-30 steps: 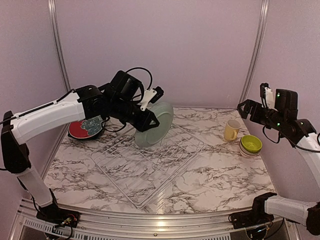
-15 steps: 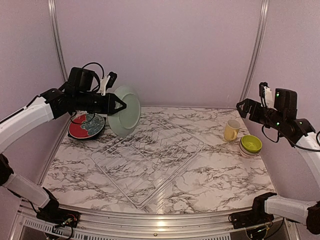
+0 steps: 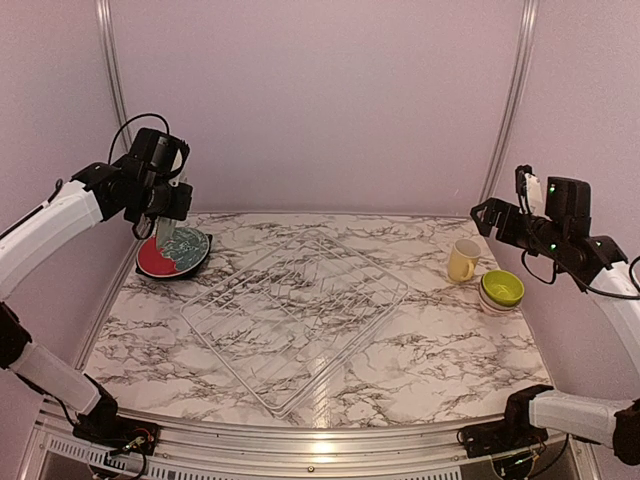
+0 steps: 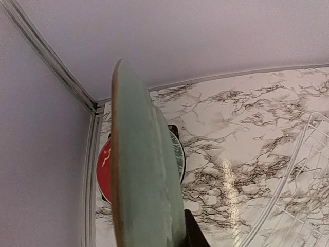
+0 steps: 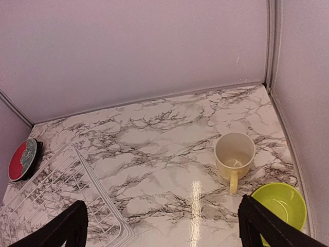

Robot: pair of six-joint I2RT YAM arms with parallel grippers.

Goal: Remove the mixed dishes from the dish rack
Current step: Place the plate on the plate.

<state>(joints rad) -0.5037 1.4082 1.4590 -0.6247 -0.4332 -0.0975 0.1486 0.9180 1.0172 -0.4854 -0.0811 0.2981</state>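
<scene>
Left gripper [image 3: 163, 222], raised far-left, seemingly pinches the pale green dish [image 4: 144, 170] upright, edge-on — right gripper [image 5: 162, 206] spread, hovering.

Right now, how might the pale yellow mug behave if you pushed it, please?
The pale yellow mug looks rigid and glazed, so it would probably slide rather than bend. Standing upright and empty, it might tip if pushed high.

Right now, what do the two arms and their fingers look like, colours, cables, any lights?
Both arms have white link shells with black joints and black wrist housings. The left arm carries a looping black cable; the right arm shows small green lights. The right fingers are black.
</scene>
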